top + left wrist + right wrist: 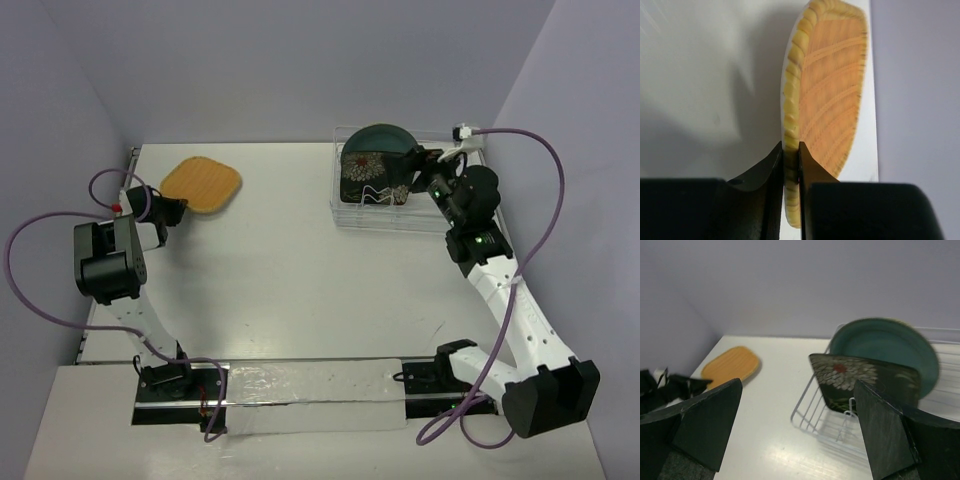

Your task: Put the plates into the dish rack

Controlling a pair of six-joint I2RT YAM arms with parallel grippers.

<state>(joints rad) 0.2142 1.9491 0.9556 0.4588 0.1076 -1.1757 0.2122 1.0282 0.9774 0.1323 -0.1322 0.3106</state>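
Note:
The orange wooden-look plate (203, 183) lies at the far left of the table. My left gripper (174, 209) is shut on its near rim; in the left wrist view the fingers (791, 159) pinch the ribbed edge of the plate (832, 95). The dish rack (350, 212) stands at the far right. The black floral plate (372, 177) and the teal round plate (388, 139) stand upright in it. My right gripper (424, 168) is open and empty at the rack's right side; its view shows the black plate (867, 380), the teal plate (885, 345) and the rack wires (812, 412).
Purple walls close the table on the left, back and right. The orange plate (732, 366) lies close to the left wall. A strip of tape (310, 395) runs between the arm bases at the near edge.

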